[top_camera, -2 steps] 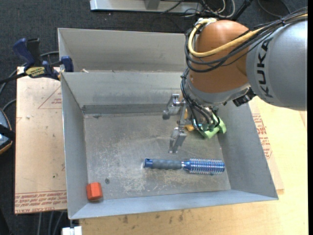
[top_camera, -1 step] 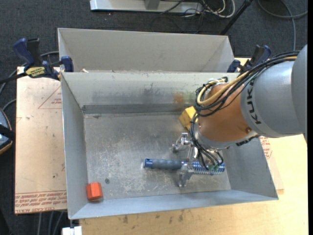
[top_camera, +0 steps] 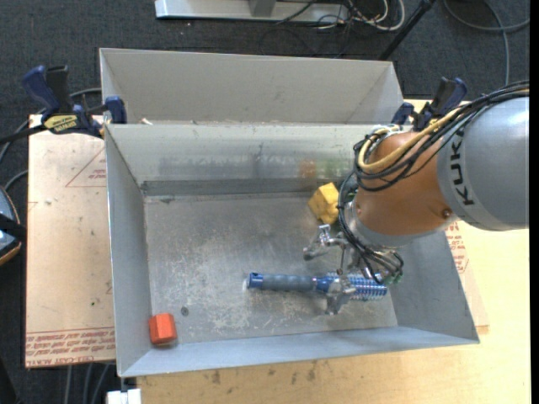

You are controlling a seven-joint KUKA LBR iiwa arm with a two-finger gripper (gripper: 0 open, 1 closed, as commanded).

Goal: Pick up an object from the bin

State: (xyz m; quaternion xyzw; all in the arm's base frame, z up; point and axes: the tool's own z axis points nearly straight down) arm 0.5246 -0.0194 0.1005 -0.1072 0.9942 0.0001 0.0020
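Setting: grey metal bin [top_camera: 126, 251] with sloping walls and a scuffed, speckled floor, seen from above and slightly to one side.

Arm: silver robot arm [top_camera: 497, 167] reaching in from the right, over the bin's right half.

Wrist: rounded orange cover [top_camera: 404, 188] with black and yellow cables [top_camera: 396, 146] looped across its top.

Gripper [top_camera: 328, 274]: pointing down at the floor in the lower right part of the bin, below the orange cover.

Fingers [top_camera: 318, 247]: spread apart, one on the far side of a blue brush and one on the near side, not clamped on it.

Nearest thing: blue brush [top_camera: 286, 283], long and slim, lying flat on the floor and running left to right.

Brush handle: stretching left of the gripper, with a pale tip towards the middle of the floor.

Brush head: blue and white bristles, just right of the gripper, under the wrist.

Grip point: between the fingers, where handle meets head; contact with the brush impossible to tell.

Yellow thing [top_camera: 325, 202]: small and blocky, near the back wall, just beside the orange cover, above the gripper in the view.

Orange block [top_camera: 162, 328]: small, alone in the lower left corner, well apart from the gripper.
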